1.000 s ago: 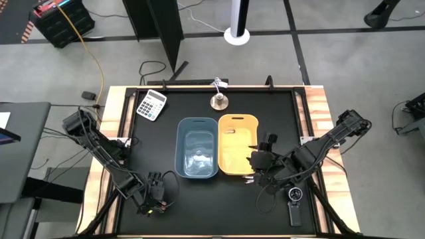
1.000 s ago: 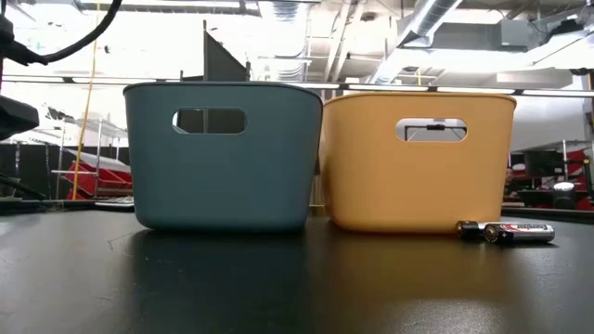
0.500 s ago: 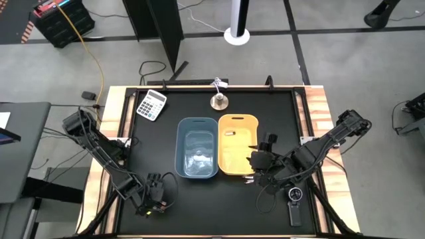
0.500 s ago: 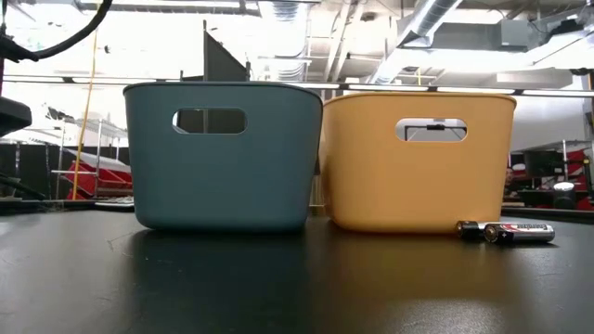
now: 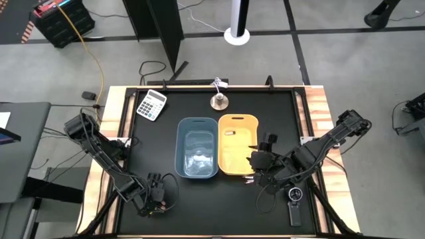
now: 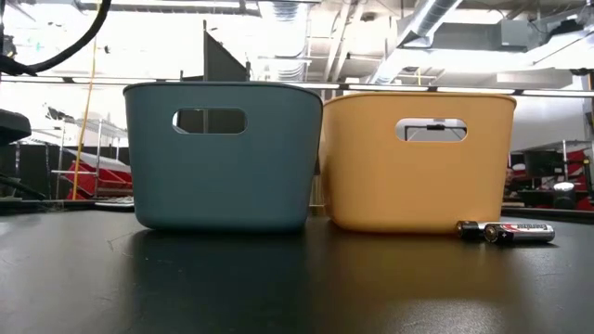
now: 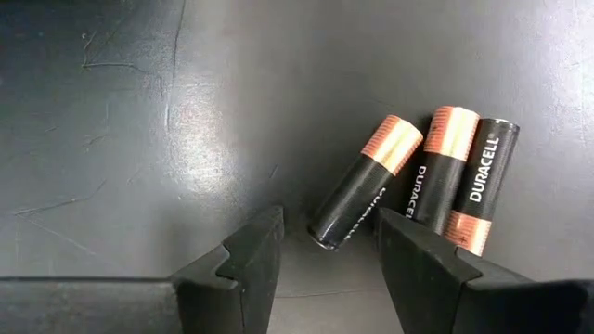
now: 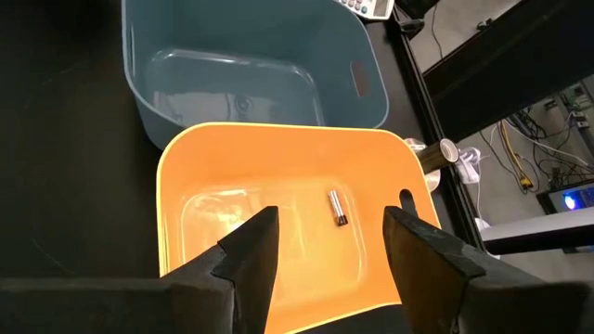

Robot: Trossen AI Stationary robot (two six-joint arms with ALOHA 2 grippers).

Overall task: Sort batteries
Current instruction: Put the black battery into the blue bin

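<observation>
Three black batteries with copper ends (image 7: 441, 176) lie side by side on the black table. My left gripper (image 7: 329, 264) is open just above them near the table's front left (image 5: 154, 197); the near end of one battery (image 7: 357, 199) lies between its fingertips, apart from both. My right gripper (image 8: 329, 246) is open and empty at the yellow bin's right edge. One battery (image 8: 338, 208) lies on the yellow bin's floor (image 8: 278, 213). Two more batteries (image 6: 506, 231) lie on the table beside the yellow bin (image 6: 418, 158).
The blue bin (image 5: 197, 147) stands left of the yellow bin (image 5: 237, 143) at mid-table. A calculator (image 5: 151, 104) and a small metal object (image 5: 218, 101) lie at the far side. A black round-dial gadget (image 5: 295, 199) lies near the front right.
</observation>
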